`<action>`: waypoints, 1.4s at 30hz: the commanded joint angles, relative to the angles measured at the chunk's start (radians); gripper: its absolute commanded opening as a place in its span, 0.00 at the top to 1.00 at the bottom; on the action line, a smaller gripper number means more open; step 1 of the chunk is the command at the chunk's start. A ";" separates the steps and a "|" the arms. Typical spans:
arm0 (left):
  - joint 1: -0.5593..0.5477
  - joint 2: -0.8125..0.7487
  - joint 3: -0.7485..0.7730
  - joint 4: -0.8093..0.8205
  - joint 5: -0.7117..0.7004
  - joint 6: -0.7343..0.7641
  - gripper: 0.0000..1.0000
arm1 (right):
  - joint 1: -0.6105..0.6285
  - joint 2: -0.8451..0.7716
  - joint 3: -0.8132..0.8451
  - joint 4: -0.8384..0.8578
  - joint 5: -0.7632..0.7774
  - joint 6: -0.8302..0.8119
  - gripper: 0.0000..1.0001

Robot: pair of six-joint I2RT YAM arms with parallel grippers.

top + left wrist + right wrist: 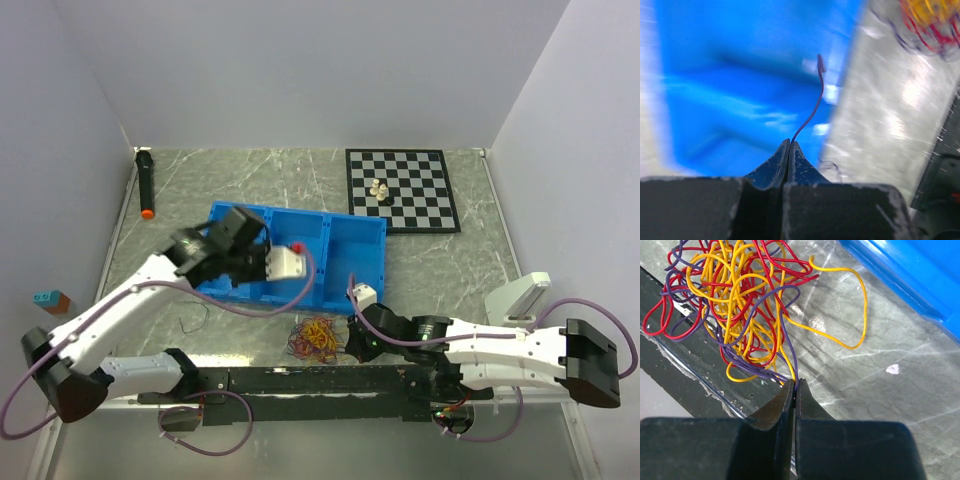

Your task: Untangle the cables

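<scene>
The cables (735, 305) are a tangle of thin red, yellow and purple wires on the marble table, partly over the black front rail. The tangle also shows in the top view (318, 338) and, blurred, in the left wrist view (930, 20). My right gripper (796, 385) is shut on a purple cable (790, 347) at the tangle's near edge, with a yellow one running beside it. It sits just right of the tangle (357, 340). My left gripper (789, 142) is shut on one thin dark-red cable (815, 105), held over the blue bin (740, 75); it hangs above the bin's left part (240, 268).
The blue compartment bin (345, 250) stands mid-table, with a small red thing (297, 247) over it. A chessboard (430, 205) with pieces (380, 190) lies at the back right, a black marker (146, 180) at the back left. A thin dark wire (195, 315) lies left of the tangle. A black rail (320, 378) runs along the front.
</scene>
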 commanded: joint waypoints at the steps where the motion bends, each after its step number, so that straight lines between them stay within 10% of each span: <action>1: -0.001 -0.041 0.282 -0.165 -0.108 0.015 0.99 | 0.008 -0.038 -0.014 -0.006 0.020 0.003 1.00; 5: -0.003 -0.087 0.491 -0.086 -0.210 0.087 0.99 | 0.008 -0.052 -0.021 -0.003 0.015 0.003 1.00; 12: -0.003 -0.298 0.304 0.784 -0.355 0.377 0.99 | 0.009 -0.035 -0.019 0.007 0.010 -0.003 1.00; 17: -0.001 -0.199 0.501 0.054 -0.217 0.166 0.91 | 0.009 -0.058 -0.028 0.003 0.013 0.005 1.00; 21: -0.001 -0.295 0.199 -0.156 0.032 0.170 0.82 | 0.009 -0.056 -0.028 0.012 0.012 0.002 1.00; 27: -0.003 -0.378 -0.149 -0.185 0.202 0.311 0.61 | 0.011 -0.062 -0.033 0.010 0.013 0.003 0.89; 37: -0.004 -0.162 -0.292 -0.036 0.392 0.204 0.19 | 0.009 -0.113 -0.048 -0.005 0.035 0.029 0.87; 42: -0.039 -0.095 -0.351 0.024 0.440 0.222 0.16 | 0.009 -0.121 -0.048 -0.013 0.041 0.031 0.87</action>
